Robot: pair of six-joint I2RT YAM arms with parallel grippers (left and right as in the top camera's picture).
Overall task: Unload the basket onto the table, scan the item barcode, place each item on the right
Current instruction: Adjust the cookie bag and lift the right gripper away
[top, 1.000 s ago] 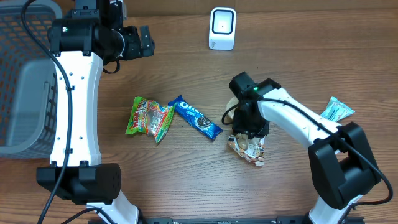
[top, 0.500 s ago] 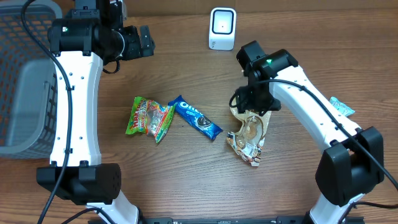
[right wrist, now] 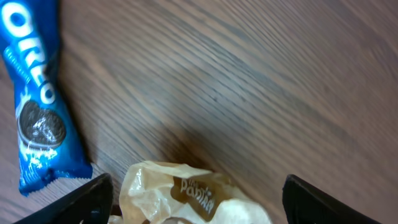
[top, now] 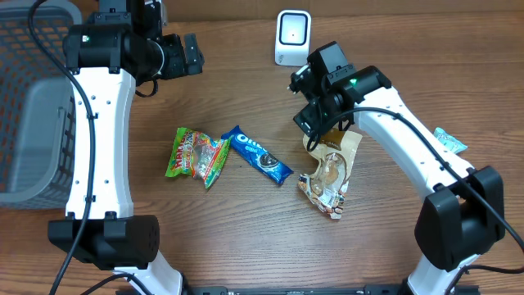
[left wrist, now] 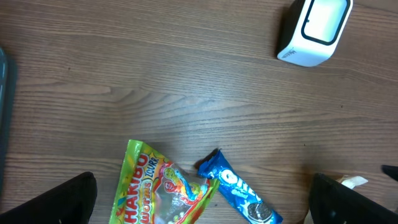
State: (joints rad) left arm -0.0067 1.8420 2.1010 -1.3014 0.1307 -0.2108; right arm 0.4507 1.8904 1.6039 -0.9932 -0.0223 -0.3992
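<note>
Overhead alone shows the teal packet (top: 449, 141) at 3 o'clock; the grey basket (top: 33, 123) at 9 also shows at the left wrist view's edge. Only the right wrist shows print on the beige snack bag (right wrist: 186, 190), maybe "Padam", blurry. The bag is crumpled and partly clear, flat on the table (top: 246, 221) at 5 o'clock from the barcode scanner (top: 292, 37). Right gripper (right wrist: 198, 202) is spread wide over the bag's top end, gripping nothing. Left gripper (left wrist: 202, 199) is spread wide, empty.

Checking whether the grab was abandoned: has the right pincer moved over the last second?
Yes. The right pincer has lifted off the middle of the crumpled beige snack bag and travelled toward the white box-shaped barcode scanner, now sitting over the bag's top end.
</note>
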